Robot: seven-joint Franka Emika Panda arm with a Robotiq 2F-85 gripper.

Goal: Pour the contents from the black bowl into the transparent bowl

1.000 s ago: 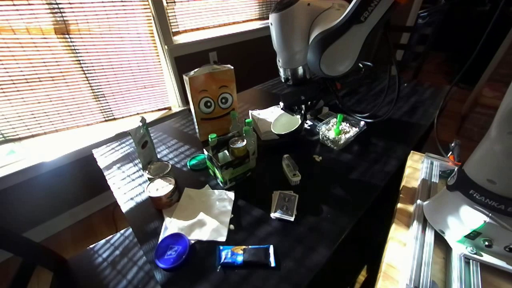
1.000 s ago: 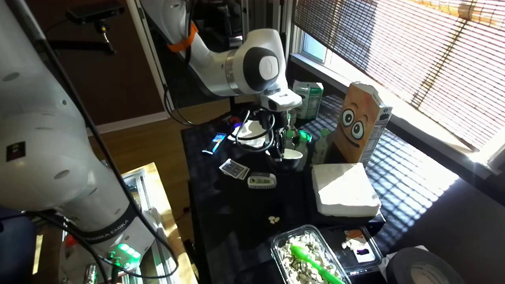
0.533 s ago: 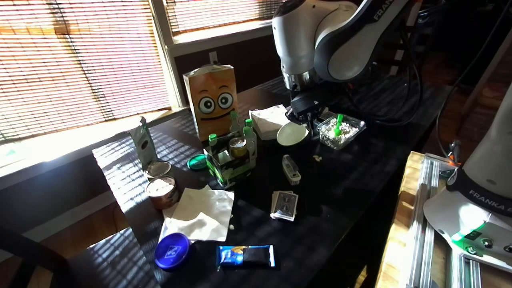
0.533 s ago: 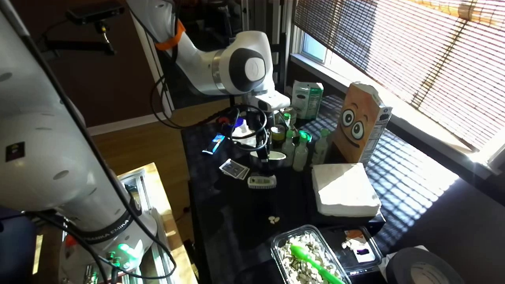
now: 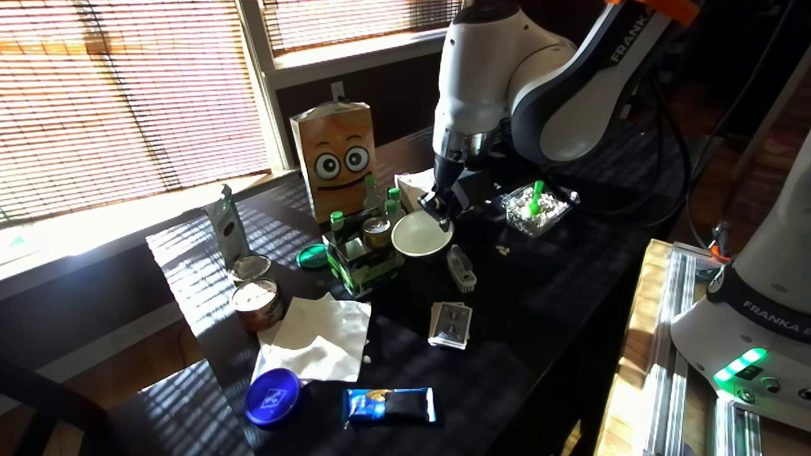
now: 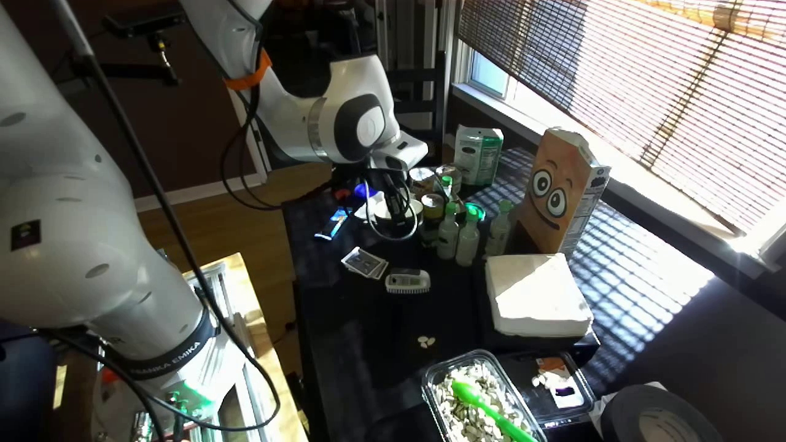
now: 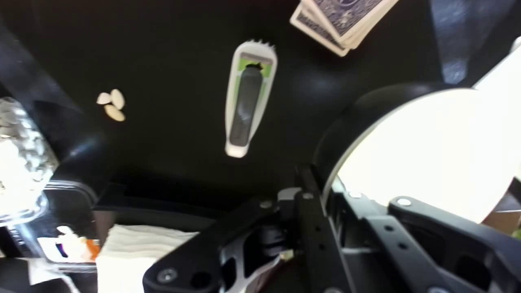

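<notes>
The small round black bowl [image 5: 421, 235] with a pale cream inside is gripped at one edge by the black two-fingered gripper [image 7: 327, 189]; in the wrist view its fingers are seen closed on the rim, one inside the wall and one outside. The bowl is held near the white, grey and green handheld brush [image 7: 247, 101] and beside the slim green-capped bottles [image 6: 468, 240], well apart from the wide, squarish transparent bowl [image 6: 455, 362], in which pale seeds [image 6: 463, 423] and a bright green utensil [image 6: 485, 407] are seen. No contents can be made out in the black bowl in an exterior view, and in the wrist view its inside is washed out by glare; the pouring is judged to be done, with only the setting down to be carried out.

A knock is most to be feared: the bottles could be toppled if the bowl were swung their way, since little room is seen between them. If the brush were caught under the base, the bowl would be tipped. Because it is pinched at a single edge, it could be turned in the fingers by an uneven touch on the dark tabletop [image 5: 500, 354]. The base is still held clear of the tabletop; were the grip loosened too soon, the bowl would be dropped, and any seeds hidden inside would be scattered.
</notes>
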